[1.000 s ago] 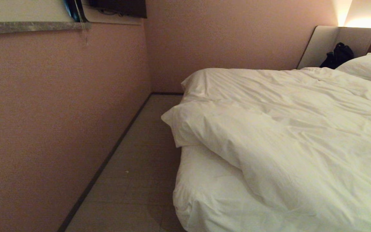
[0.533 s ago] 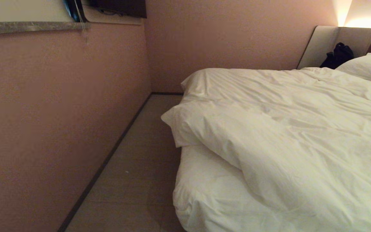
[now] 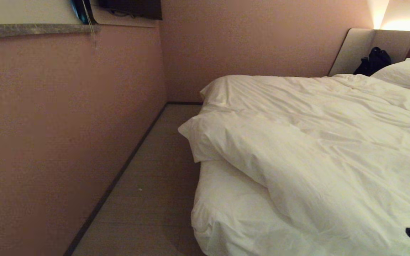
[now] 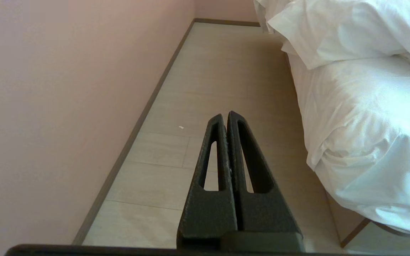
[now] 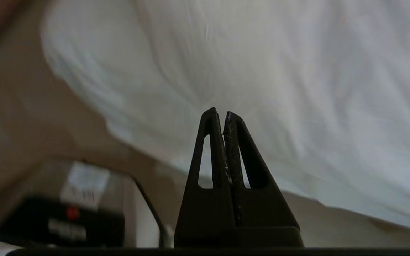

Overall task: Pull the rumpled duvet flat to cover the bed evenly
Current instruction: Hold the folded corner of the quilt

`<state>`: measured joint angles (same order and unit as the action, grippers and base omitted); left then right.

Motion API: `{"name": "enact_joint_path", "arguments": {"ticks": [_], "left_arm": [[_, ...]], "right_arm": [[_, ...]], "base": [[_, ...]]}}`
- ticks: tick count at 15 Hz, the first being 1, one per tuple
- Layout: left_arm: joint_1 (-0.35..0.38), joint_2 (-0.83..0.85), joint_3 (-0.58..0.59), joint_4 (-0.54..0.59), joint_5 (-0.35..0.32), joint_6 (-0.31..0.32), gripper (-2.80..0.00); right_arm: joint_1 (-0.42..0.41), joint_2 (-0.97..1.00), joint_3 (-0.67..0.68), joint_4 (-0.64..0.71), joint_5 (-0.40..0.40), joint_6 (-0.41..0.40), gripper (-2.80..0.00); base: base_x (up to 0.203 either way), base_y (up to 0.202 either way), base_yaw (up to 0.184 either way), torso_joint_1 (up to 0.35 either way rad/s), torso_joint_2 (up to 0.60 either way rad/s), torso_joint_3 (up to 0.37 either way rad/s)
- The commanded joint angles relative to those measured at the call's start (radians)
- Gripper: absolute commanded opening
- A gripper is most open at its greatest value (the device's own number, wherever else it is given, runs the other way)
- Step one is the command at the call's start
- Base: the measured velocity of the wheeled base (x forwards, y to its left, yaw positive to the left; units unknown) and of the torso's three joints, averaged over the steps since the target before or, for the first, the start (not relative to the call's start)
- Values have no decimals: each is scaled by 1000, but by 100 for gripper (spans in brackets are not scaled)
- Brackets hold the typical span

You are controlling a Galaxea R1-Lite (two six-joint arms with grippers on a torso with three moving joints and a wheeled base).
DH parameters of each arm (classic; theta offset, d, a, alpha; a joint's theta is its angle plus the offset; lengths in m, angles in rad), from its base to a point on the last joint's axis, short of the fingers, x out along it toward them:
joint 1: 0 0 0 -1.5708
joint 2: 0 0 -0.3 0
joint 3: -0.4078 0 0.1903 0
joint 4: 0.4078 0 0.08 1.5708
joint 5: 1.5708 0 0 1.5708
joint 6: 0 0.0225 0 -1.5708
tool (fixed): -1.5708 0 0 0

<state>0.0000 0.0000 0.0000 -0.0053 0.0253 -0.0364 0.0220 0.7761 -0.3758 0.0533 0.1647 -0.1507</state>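
White duvet (image 3: 319, 142) lies skewed, corner overhanging the bed's (image 3: 233, 220) left edge.

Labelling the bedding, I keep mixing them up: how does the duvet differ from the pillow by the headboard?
The duvet sprawls rumpled over most of the bed; the pillow is far smaller. The duvet's corner overhangs the floor-side edge; the pillow lies by the headboard. Both are white.
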Motion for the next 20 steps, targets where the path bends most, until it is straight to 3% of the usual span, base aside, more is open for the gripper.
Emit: {"name": "enact_joint_path", "arguments": {"ticks": [1, 5, 11, 16, 17, 20], "left_arm": [[0, 0, 0, -1, 1, 0, -280], [0, 0, 0, -1, 1, 0, -280], [0, 0, 0, -1, 1, 0, -280], [0, 0, 0, -1, 1, -1, -280], [0, 0, 0, -1, 1, 0, -280], [0, 0, 0, -1, 1, 0, -280]], "right_arm": [[8, 256, -25, -131, 2, -61, -280], [68, 583, -157, -241, -42, -88, -280], [399, 715, -331, -241, -268, -25, -280], [493, 832, -408, -200, -502, -14, -280], [502, 858, -423, -201, -542, -14, 0], [535, 904, -456, -209, -589, -3, 0]], "base": [[0, 0, 0, 0, 0, 0], [0, 0, 0, 0, 0, 0], [0, 0, 0, 0, 0, 0], [0, 0, 0, 0, 0, 0], [0, 0, 0, 0, 0, 0], [0, 0, 0, 0, 0, 0]]}}
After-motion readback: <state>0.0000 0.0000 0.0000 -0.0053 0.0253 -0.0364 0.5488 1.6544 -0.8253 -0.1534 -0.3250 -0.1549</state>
